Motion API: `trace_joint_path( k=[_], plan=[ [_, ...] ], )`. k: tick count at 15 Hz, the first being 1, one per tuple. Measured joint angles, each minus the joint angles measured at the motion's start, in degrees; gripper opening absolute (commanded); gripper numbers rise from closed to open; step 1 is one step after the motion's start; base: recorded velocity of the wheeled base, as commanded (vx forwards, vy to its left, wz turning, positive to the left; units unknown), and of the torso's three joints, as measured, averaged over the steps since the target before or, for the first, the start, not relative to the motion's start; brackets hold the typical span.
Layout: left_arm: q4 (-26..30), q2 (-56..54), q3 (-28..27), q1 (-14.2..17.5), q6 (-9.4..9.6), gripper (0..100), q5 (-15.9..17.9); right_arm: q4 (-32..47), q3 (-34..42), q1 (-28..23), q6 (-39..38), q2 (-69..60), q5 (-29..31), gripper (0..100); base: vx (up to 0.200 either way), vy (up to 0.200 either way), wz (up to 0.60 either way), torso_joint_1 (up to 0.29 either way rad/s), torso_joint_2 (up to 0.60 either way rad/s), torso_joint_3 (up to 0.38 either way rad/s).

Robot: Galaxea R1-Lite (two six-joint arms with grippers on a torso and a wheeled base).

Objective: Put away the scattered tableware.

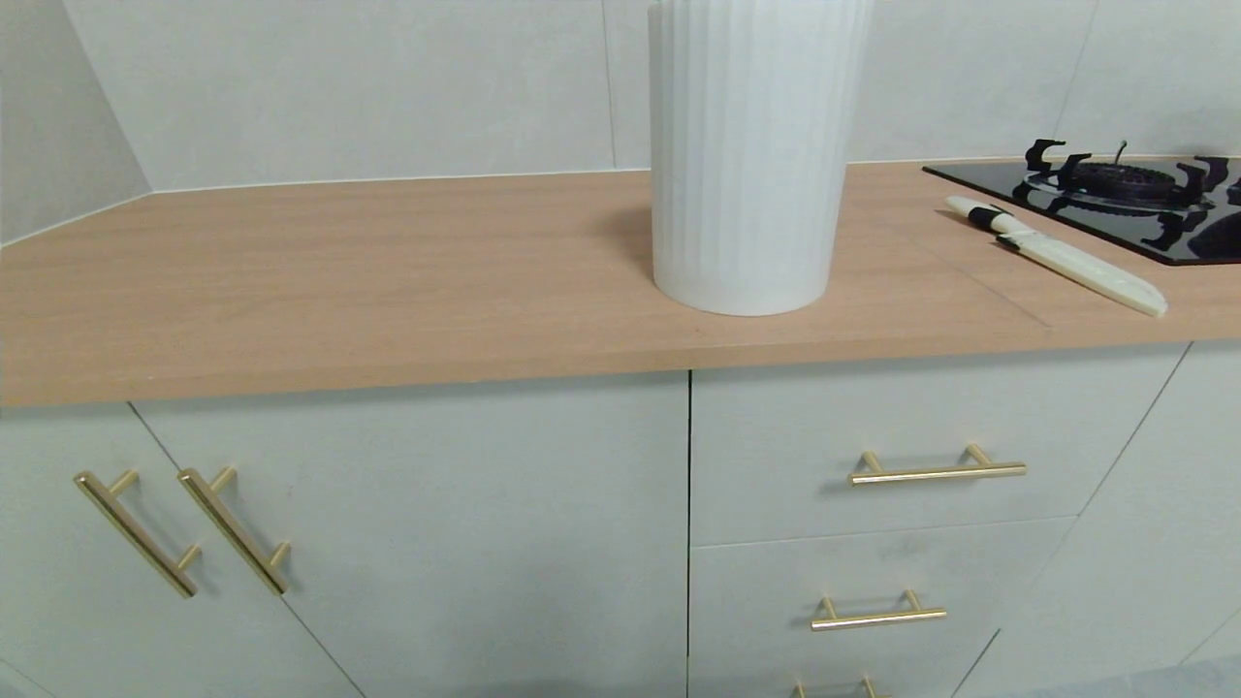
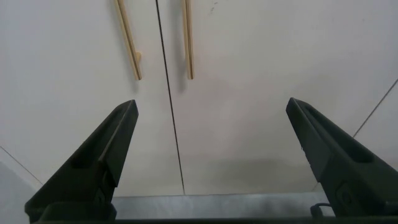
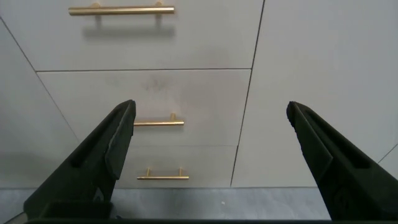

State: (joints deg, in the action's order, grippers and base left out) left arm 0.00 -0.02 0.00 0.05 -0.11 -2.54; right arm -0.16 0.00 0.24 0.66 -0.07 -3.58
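Head view showed a white knife [image 1: 1057, 254] lying near the right end of the counter [image 1: 339, 281] beside the hob [image 1: 979, 177], and a ribbed white container [image 1: 747, 155] standing mid-counter. Left tool [image 2: 211, 104] and right tool [image 3: 210, 106] were both released, jaws spread, facing cabinet doors [image 2: 249, 124] and drawers [image 3: 155, 93].

A wooden countertop [image 1: 339, 281] runs under pale tiled walls [image 1: 339, 87], above grey cabinets [image 1: 436, 533] with brass handles [image 1: 937, 472].

container [image 1: 742, 165] on counter [image 1: 339, 281], knife [image 1: 1057, 254] to its right; hob [image 1: 1115, 199] behind knife
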Motion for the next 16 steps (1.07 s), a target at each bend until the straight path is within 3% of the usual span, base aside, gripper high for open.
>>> trace_joint_path(
  k=[8,16],
  plan=[
    [0.0,0.0,0.0,0.0,-0.02,100,0.0,0.0,0.0,0.0,0.0,0.0,0.0,100,0.000,-0.175,0.00,0.002,0.00,0.003],
    [0.0,0.0,0.0,0.0,-0.13,100,0.0,0.0,0.0,0.0,0.1,0.0,0.0,100,0.000,0.000,0.00,0.000,0.00,0.000]
  ],
)
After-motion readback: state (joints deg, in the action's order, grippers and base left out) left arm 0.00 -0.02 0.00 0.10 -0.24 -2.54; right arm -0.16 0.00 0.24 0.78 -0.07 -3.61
